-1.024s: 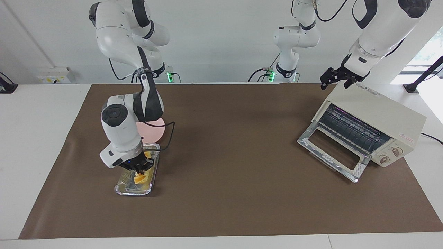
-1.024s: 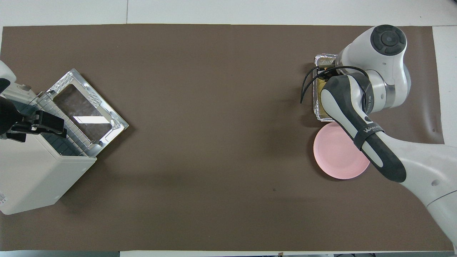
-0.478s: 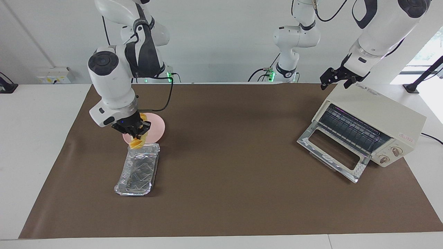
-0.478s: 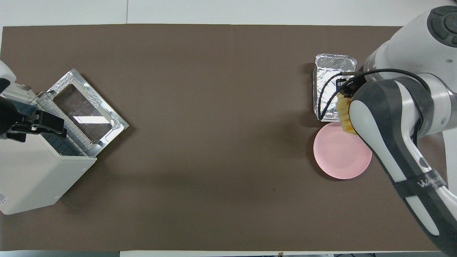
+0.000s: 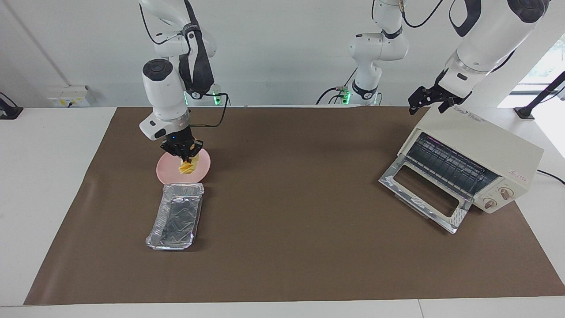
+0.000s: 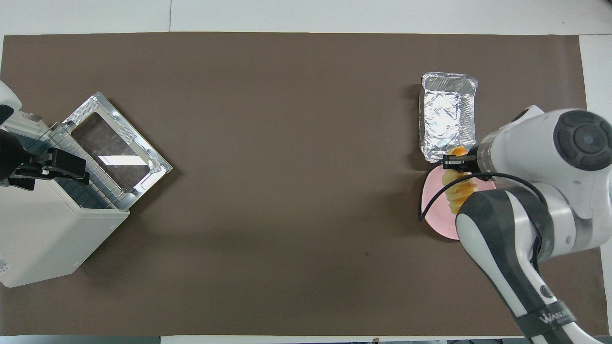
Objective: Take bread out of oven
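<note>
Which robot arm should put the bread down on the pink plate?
The right one, most likely. Its gripper already holds the bread just over the pink plate. The left gripper waits over the oven.

robotics lab, bare white wall, white tabletop [image 5: 53,185] under a brown mat [image 5: 291,221], fixed Franka arms with loose cabling, wall power socket [image 5: 66,100], toaster oven [image 5: 474,161] as prop

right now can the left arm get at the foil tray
Probably not easily. The left gripper waits over the oven at its own end of the table, while the foil tray lies at the right arm's end. The right gripper, holding the bread over the pink plate, is close to the tray.
</note>
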### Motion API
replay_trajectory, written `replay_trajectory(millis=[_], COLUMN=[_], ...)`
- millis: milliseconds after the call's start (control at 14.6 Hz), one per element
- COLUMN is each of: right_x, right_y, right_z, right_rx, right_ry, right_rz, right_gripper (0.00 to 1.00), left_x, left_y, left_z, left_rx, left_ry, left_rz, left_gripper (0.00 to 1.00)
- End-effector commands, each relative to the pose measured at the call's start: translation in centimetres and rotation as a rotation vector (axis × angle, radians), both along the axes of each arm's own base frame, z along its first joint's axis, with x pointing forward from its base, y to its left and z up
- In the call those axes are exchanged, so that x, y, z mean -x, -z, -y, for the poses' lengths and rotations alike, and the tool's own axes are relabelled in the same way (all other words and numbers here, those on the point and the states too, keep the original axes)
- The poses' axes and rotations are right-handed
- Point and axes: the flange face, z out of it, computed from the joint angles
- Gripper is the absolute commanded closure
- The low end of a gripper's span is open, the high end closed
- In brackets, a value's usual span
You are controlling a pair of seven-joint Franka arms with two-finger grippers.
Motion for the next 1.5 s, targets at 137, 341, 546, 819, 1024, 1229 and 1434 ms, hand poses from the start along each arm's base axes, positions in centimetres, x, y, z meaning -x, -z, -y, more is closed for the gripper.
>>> replay_trajectory(millis=[137, 341, 546, 819, 1024, 1229, 1434], right_x=[1.5, 1.5, 1.6, 1.6, 0.6, -1.6, -4.1], right_y=[5.7, 6.3, 6.4, 6.2, 4.3, -0.6, -8.4], right_z=[3.4, 3.4, 3.3, 2.9, 2.7, 2.4, 2.0], right_rx=[-0.025, -0.027, -0.027, -0.025, -0.017, -0.004, 0.004], right_ry=[-0.005, -0.002, 0.001, 0.006, 0.007, 0.001, -0.032], right_rz=[0.070, 0.061, 0.054, 0.025, -0.011, -0.076, -0.088], right_gripper=[1.00, 1.00, 1.00, 0.00, 0.00, 0.00, 0.00], left_x=[0.3, 0.3, 0.3, 0.3, 0.3, 0.3, 0.3], left_y=[-0.4, -0.4, -0.4, -0.4, -0.4, -0.4, -0.4], left_z=[-0.4, -0.4, -0.3, -0.4, -0.4, -0.4, -0.3], left_rx=[0.010, 0.010, 0.010, 0.010, 0.010, 0.010, 0.010], left_ry=[-0.007, -0.007, -0.005, -0.007, -0.007, -0.007, -0.005], left_rz=[0.016, 0.016, 0.016, 0.016, 0.016, 0.016, 0.016], left_gripper=[0.00, 0.00, 0.00, 0.00, 0.00, 0.00, 0.00])
